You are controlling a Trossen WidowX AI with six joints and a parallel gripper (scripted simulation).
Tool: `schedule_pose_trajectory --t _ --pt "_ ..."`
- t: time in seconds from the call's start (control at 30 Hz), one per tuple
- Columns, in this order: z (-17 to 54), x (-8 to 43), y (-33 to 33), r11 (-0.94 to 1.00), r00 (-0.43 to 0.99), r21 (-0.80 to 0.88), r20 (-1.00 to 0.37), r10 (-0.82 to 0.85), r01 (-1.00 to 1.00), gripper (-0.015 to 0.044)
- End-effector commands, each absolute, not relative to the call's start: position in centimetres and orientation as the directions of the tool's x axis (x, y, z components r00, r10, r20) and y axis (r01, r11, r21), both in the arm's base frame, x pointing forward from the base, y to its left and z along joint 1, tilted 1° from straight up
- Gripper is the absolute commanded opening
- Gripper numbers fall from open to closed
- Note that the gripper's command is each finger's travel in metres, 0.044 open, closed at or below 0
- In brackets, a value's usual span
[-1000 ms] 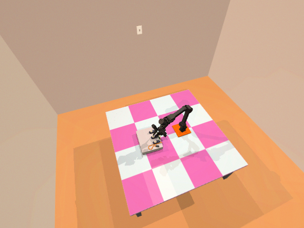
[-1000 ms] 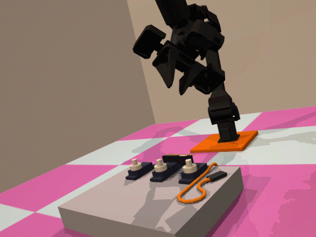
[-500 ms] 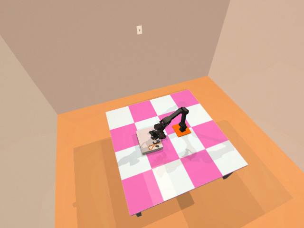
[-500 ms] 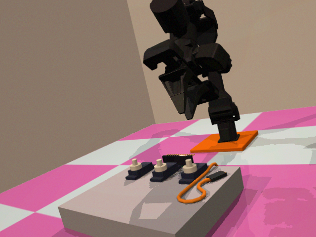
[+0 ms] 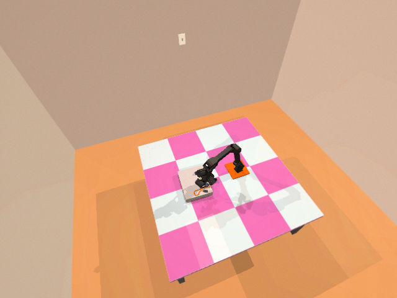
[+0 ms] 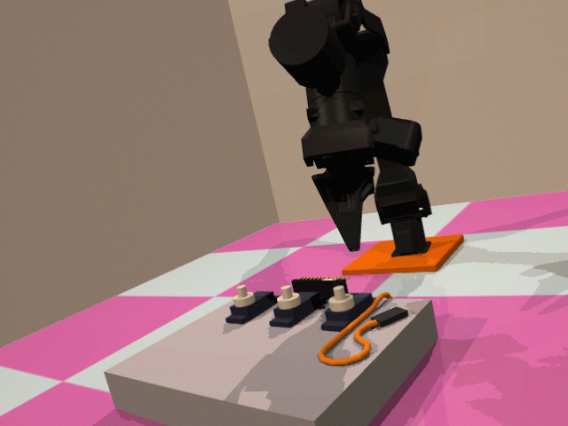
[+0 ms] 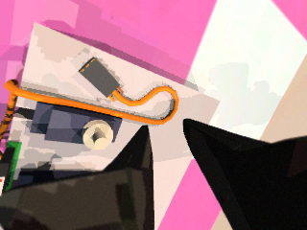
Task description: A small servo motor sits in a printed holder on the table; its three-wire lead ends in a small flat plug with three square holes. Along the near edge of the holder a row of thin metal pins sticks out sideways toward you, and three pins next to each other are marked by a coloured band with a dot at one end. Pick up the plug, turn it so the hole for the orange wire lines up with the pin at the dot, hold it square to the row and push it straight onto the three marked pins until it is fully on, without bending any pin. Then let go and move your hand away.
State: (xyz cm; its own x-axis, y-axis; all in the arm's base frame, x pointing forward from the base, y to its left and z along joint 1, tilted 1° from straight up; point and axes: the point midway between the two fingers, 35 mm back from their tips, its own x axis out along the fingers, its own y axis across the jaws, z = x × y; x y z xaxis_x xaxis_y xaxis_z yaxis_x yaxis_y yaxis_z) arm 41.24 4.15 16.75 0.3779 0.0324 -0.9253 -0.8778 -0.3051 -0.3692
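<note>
The small black plug (image 6: 390, 315) lies flat on the grey holder block (image 6: 275, 362), near its right edge. Its orange lead (image 6: 344, 343) loops back to the nearest servo (image 6: 342, 308). In the wrist view the plug (image 7: 100, 77) lies above and left of my fingertips, with the lead (image 7: 144, 107) curling between. A black pin header (image 6: 319, 282) stands behind the servos. A green strip (image 7: 12, 160) shows at the wrist view's left edge. My gripper (image 6: 352, 242) points down above the far side of the holder, slightly open and empty, well above the plug; it also shows in the wrist view (image 7: 165, 126).
Two more servos (image 6: 291, 306) (image 6: 248, 303) sit in a row on the holder. The arm's orange base plate (image 6: 406, 258) lies behind the holder on the pink and white checked table. In the overview, the holder (image 5: 195, 185) is left of the base (image 5: 237, 170).
</note>
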Motion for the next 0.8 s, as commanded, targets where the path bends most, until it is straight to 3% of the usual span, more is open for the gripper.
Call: schedule_pose_trajectory --t 0.0,0.5,0.77 --pt "16.0 41.3 4.3 -0.403 0.32 -0.302 -0.947 0.024 -0.864 0.0115" --pt "12.5 40.4 5.1 -0.748 0.046 -0.025 -0.999 -0.008 -0.663 0.0115" --pt "11.5 40.4 5.2 -0.761 0.034 -0.015 -0.999 -0.009 -0.649 0.0115"
